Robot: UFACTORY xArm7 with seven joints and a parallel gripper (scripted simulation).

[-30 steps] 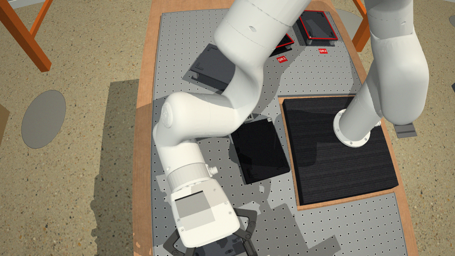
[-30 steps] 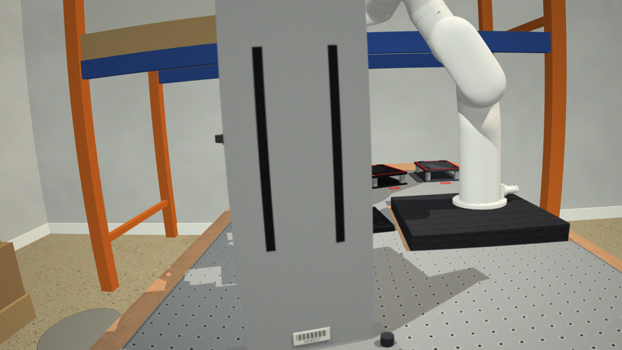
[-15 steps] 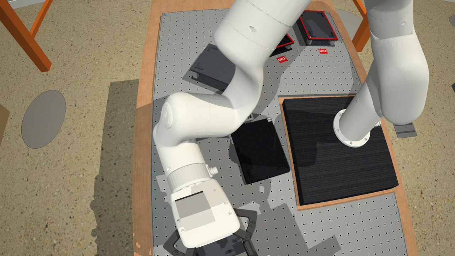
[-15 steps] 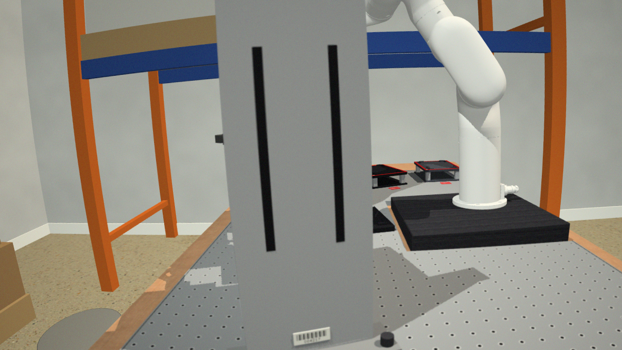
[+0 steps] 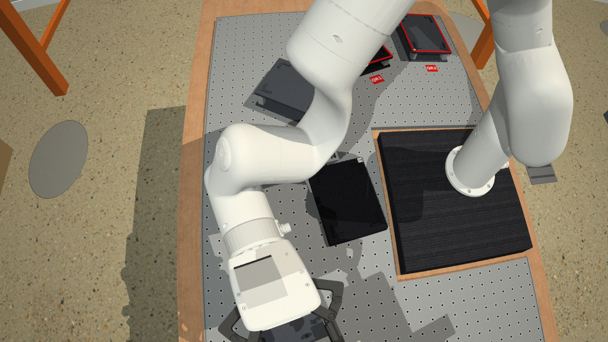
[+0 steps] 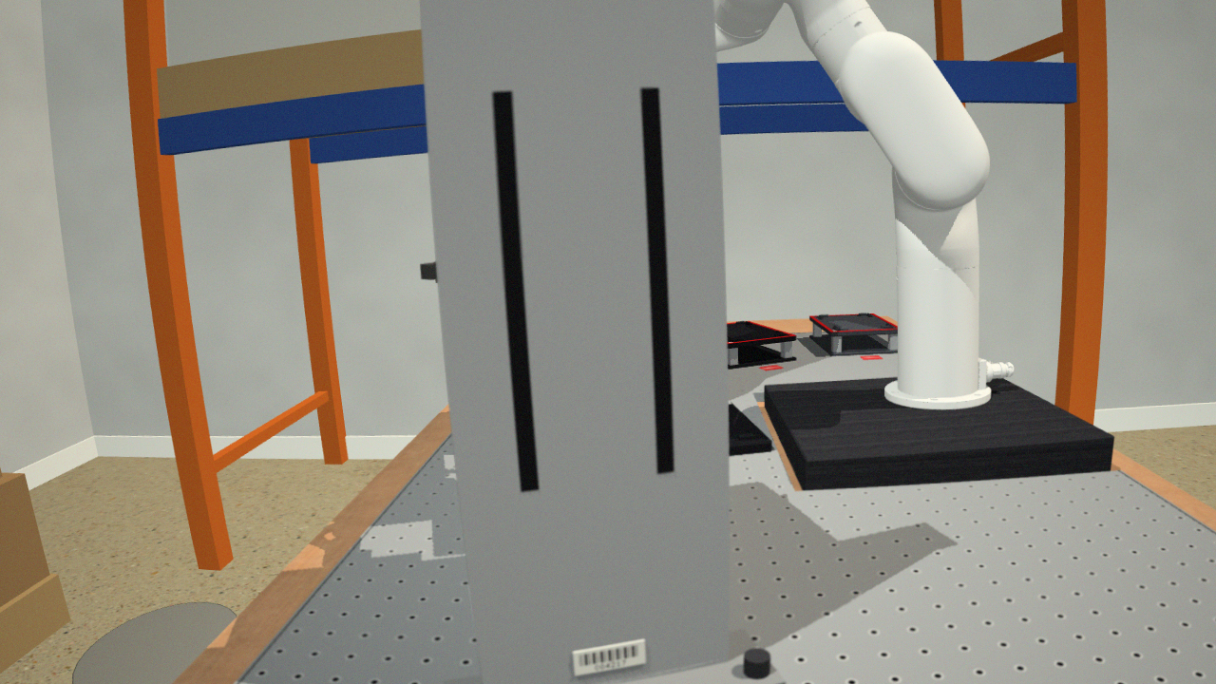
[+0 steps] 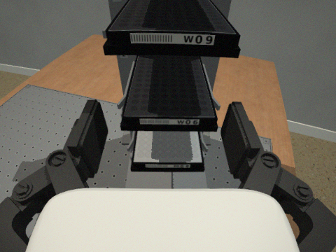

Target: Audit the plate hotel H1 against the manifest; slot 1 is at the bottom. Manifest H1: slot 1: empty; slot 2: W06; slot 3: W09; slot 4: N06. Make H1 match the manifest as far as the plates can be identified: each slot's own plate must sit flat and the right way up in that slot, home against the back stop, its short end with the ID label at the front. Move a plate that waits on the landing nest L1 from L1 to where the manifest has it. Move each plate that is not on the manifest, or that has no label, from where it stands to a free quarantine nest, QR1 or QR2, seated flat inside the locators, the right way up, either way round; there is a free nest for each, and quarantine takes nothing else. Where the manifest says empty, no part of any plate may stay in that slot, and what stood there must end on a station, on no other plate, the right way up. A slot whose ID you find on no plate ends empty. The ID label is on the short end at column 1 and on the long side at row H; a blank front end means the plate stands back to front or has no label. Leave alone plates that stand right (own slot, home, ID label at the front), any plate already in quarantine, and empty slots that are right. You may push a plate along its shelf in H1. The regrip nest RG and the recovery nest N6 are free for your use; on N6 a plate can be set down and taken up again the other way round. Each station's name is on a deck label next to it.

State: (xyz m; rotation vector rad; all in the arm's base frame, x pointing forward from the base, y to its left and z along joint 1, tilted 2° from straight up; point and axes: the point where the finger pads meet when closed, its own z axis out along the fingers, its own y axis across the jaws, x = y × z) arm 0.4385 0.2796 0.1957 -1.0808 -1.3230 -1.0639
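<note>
Hotel H1 shows its grey back panel [image 6: 582, 272] in the exterior view. In the wrist view, plate W09 [image 7: 171, 43] is uppermost, its label facing me. Plate W06 [image 7: 169, 89] is below it, label also in front. Lowest is a plate with a pale top [image 7: 140, 147]; its front label is too small to read surely. No plate shows lower. Slot 4 is out of the wrist view, and seating at the back stops cannot be told. My gripper [image 7: 164, 115] is open and empty before the hotel, its fingers left and right of the lower plates in view, touching none.
Red-rimmed quarantine nests QR1 [image 5: 386, 55] and QR2 [image 5: 425, 34] stand at the far end, QR1 partly hidden by the arm. A grey nest [image 5: 282, 87] stands left of them. Black nest N6 [image 5: 348, 204] lies beside the robot's black base [image 5: 408, 238]. No plate is discernible on these.
</note>
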